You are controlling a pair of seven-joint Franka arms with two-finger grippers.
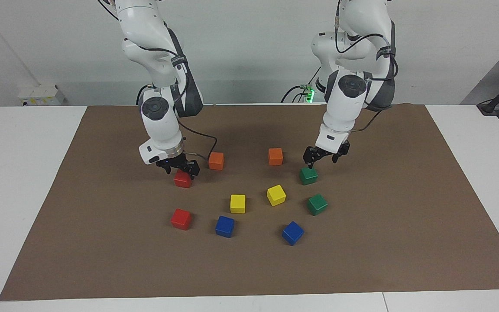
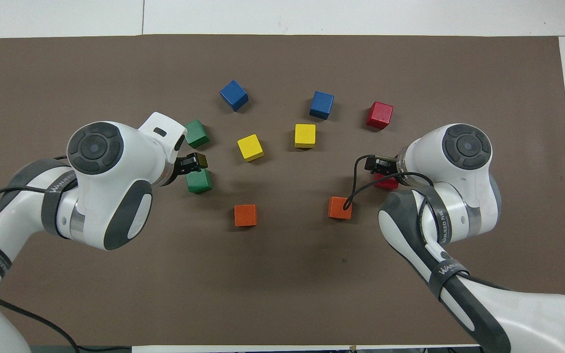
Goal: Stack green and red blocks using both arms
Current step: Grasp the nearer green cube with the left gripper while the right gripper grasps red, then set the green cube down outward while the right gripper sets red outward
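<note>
Red block (image 1: 183,179): on the brown mat (image 1: 102,242), beside an orange block (image 1: 216,160).
Right gripper (image 1: 179,168): fingers spread just above that red block.
Left gripper (image 1: 324,157): fingers spread, just over a green block (image 1: 308,175).
Second green (image 1: 317,204), second red (image 1: 181,219): farther from the robots.

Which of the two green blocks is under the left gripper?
The green block nearer to the robots, beside the orange block; the open left gripper hangs just above it. The other green block lies farther from the robots.

Glossy cubes on a matt sheet

Small glossy red and green cubes (image 1: 183,179) sit on a matt brown paper-like mat (image 1: 383,225); smooth white plastic-looking arm shells (image 2: 111,181) shine.
</note>
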